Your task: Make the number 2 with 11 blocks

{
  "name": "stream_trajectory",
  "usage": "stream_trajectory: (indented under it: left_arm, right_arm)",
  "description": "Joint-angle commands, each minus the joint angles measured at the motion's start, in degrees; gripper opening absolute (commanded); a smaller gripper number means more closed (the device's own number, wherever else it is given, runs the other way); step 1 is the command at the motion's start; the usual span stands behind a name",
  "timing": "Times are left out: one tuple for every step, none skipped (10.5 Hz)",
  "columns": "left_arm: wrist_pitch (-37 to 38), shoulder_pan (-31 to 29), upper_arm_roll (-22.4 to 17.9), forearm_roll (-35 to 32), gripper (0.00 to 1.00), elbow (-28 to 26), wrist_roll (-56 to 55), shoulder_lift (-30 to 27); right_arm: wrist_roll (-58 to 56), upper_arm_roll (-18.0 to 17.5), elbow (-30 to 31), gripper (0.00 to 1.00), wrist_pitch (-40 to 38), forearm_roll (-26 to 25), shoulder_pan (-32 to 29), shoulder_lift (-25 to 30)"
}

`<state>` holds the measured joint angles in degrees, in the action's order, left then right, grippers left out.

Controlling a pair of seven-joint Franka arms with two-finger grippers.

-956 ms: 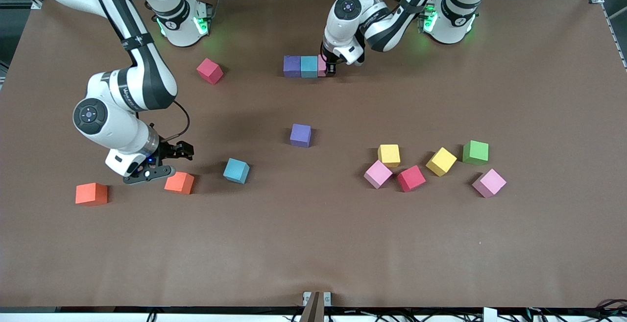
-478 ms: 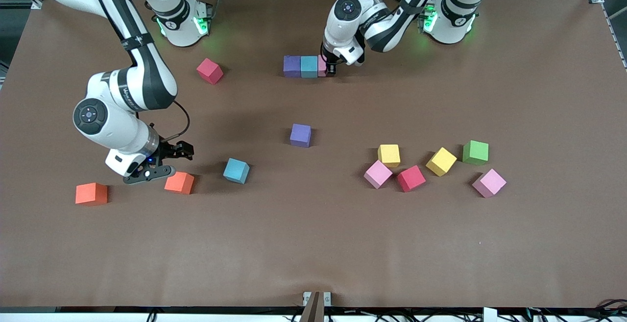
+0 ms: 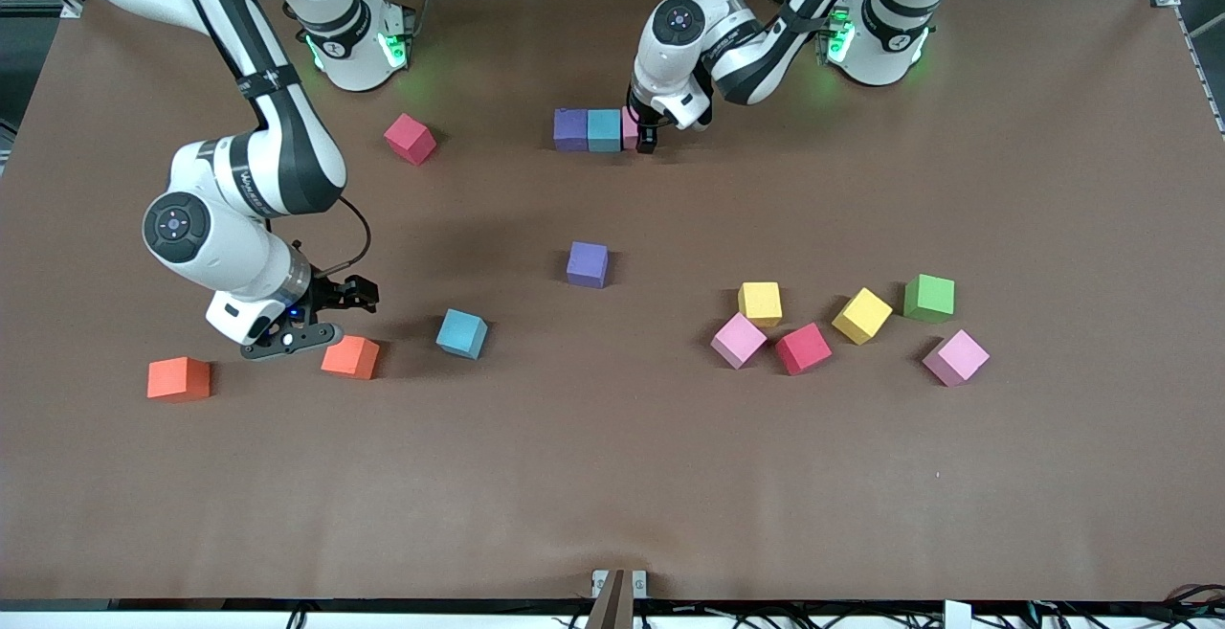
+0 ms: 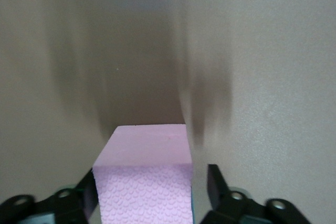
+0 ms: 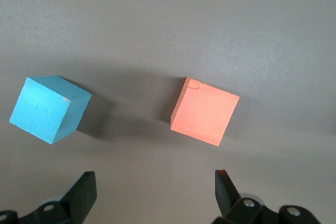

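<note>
Pink foam, a small matte cube [image 4: 144, 182], sits between the fingers of the left arm's tool [image 3: 643, 139], which is low at the surface [image 3: 612, 476] near the robots' bases. One finger [image 4: 216, 186] stands slightly off the cube's side, so the grip looks released or just letting go. The cube ends a row, touching a matte blue cube [image 3: 604, 129] that touches a matte purple cube [image 3: 570, 128]; this row reads as the first line of the number 2. To finish the step well, the tool should lift straight up so that neither finger drags the pink cube out of line. The right arm's tool [image 3: 330, 313] hovers with its fingers spread wide over an orange matte cube [image 5: 205, 110], beside a second blue cube [image 5: 48, 108]. Other loose cubes lie scattered: another orange [image 3: 178, 378], a red one [image 3: 410, 138], a purple one [image 3: 587, 263], and toward the left arm's end two yellow [image 3: 760, 303] [image 3: 861, 315], two pink [image 3: 738, 340] [image 3: 955, 357], one red [image 3: 803, 348] and a green [image 3: 929, 297]. Brown matte covering spans the whole surface; cables and metal framing edge the room.
</note>
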<state>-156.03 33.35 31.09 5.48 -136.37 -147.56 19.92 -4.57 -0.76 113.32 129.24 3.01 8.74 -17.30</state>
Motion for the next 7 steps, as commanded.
stream_trajectory:
  left_arm:
    - [-0.6, 0.2, 0.0, 0.8, 0.99, 0.8, -1.0, 0.1]
    - [-0.5, 0.0, 0.0, 0.8, 0.98, 0.9, -1.0, 0.1]
    - [-0.5, -0.1, 0.0, 0.8, 0.97, 1.0, -1.0, 0.1]
    - [-0.5, 0.1, -0.1, 0.8, 1.0, 1.0, -1.0, 0.2]
    - [-0.5, -0.1, -0.1, 0.7, 1.0, 1.0, -0.9, 0.1]
    - [-0.4, 0.1, -0.1, 0.7, 1.0, 1.0, -0.8, -0.1]
    - [-0.2, 0.1, -0.1, 0.7, 1.0, 1.0, -0.7, -0.7]
  right_arm:
    - [0.7, -0.1, -1.1, 1.0, -0.4, 0.7, 0.1, -0.5]
    - [0.7, -0.1, -1.1, 1.0, -0.4, 0.7, 0.1, -0.5]
    - [0.7, -0.1, -1.1, 1.0, -0.4, 0.7, 0.0, -0.5]
    - [0.7, -0.1, -1.1, 1.0, -0.4, 0.7, 0.1, -0.5]
    - [0.7, -0.1, -1.1, 1.0, -0.4, 0.7, 0.1, -0.5]
    - [0.7, -0.1, -1.1, 1.0, -0.4, 0.7, 0.1, -0.5]
    - [0.8, -0.1, -1.1, 1.0, -0.3, 0.7, 0.0, -0.5]
